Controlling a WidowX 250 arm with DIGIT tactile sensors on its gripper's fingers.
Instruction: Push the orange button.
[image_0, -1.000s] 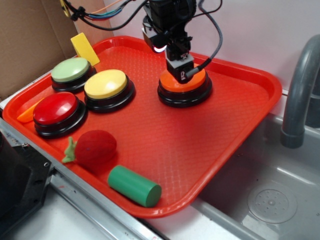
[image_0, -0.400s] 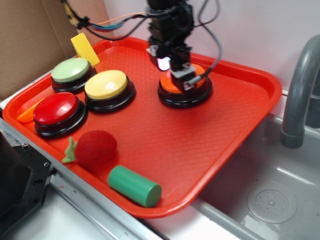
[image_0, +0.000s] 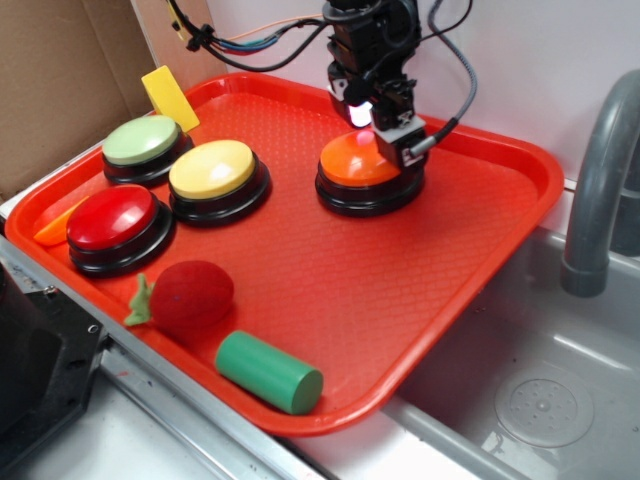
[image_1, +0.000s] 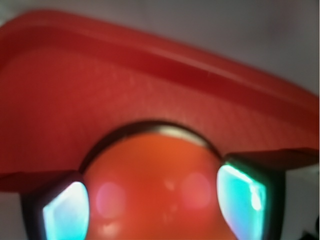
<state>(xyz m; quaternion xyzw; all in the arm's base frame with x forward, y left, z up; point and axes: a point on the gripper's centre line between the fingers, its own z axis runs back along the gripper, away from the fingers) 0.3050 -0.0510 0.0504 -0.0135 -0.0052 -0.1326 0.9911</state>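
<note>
With fingers spread, the gripper (image_0: 397, 143) hovers at the 2 o'clock edge of the orange button (image_0: 358, 160) on the tray's (image_0: 480, 240) far side; recentre, then press down.

The arm (image_0: 365, 40) is black and blocky, with a thick black cable (image_0: 462, 70) looping off its right side and thinner orange, blue and dark wires (image_0: 250, 38) running off to the left. Low on the gripper (image_0: 385, 130) a small light (image_0: 360, 112) glows white-pink, and a pale grey block (image_0: 408, 148) with a dark mark sits at its tip. In the wrist view the two fingertips (image_1: 65, 212) are black-edged with faces that shine pale teal, blurred by closeness.
</note>
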